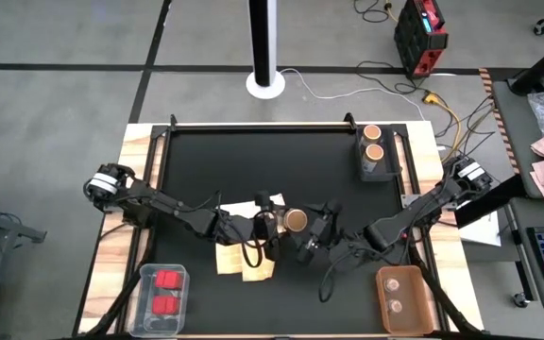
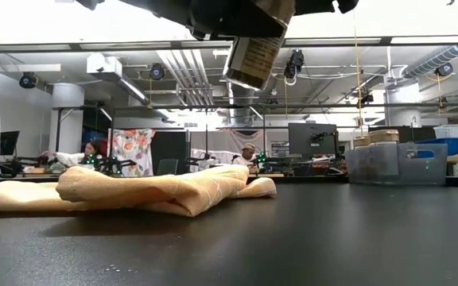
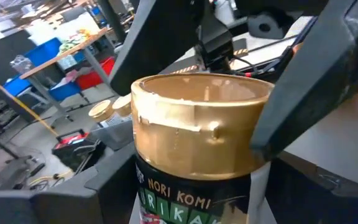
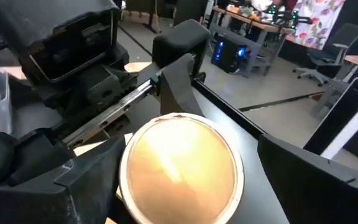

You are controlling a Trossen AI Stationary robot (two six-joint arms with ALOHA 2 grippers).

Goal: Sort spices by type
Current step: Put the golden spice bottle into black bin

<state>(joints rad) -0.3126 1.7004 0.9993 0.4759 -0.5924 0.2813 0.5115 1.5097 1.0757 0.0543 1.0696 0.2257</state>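
Left gripper jaws clamp gold-lidded jar aloft above counter; right gripper jaws wide around lid, likely handover

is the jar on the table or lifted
Lifted: the low view shows the jar hanging above the yellow cloth, held in the left gripper.

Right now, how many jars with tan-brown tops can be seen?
3: two stand in the dark bin at the table's far right, jar and jar; one jar is held mid-table between both arms.
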